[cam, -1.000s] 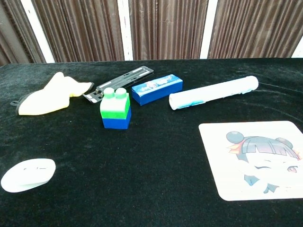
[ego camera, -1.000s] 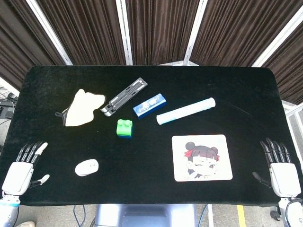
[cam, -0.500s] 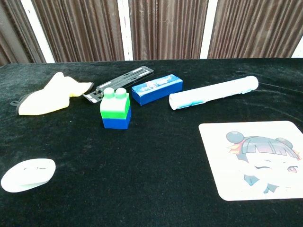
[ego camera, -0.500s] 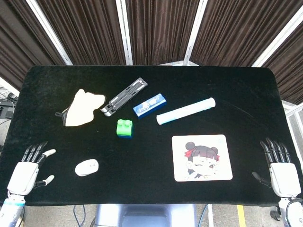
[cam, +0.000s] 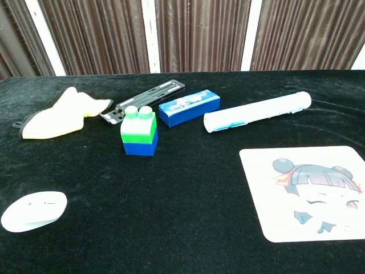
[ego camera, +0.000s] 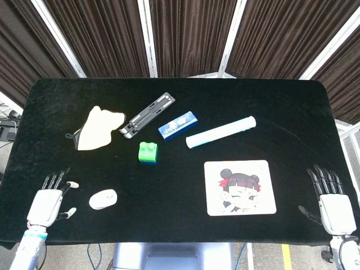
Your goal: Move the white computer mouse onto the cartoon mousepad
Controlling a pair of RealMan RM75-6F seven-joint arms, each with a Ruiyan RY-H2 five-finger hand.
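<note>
The white computer mouse [ego camera: 103, 199] [cam: 33, 210] lies on the black table near its front left edge. The cartoon mousepad [ego camera: 240, 187] [cam: 311, 192], white with a girl's face, lies flat at the front right with nothing on it. My left hand [ego camera: 47, 202] hovers open just left of the mouse, fingers spread, not touching it. My right hand [ego camera: 331, 204] is open at the table's front right corner, to the right of the mousepad. Neither hand shows in the chest view.
A green and blue toy block [ego camera: 148, 152] [cam: 139, 132] stands mid-table. Behind it lie a cream cloth [ego camera: 97, 127], a black folding stand [ego camera: 148, 115], a blue box [ego camera: 178, 125] and a white tube [ego camera: 220, 132]. A dark curtain hangs behind the table.
My left hand has moved to the right, closer to the mouse. The right hand and all objects have stayed put.
</note>
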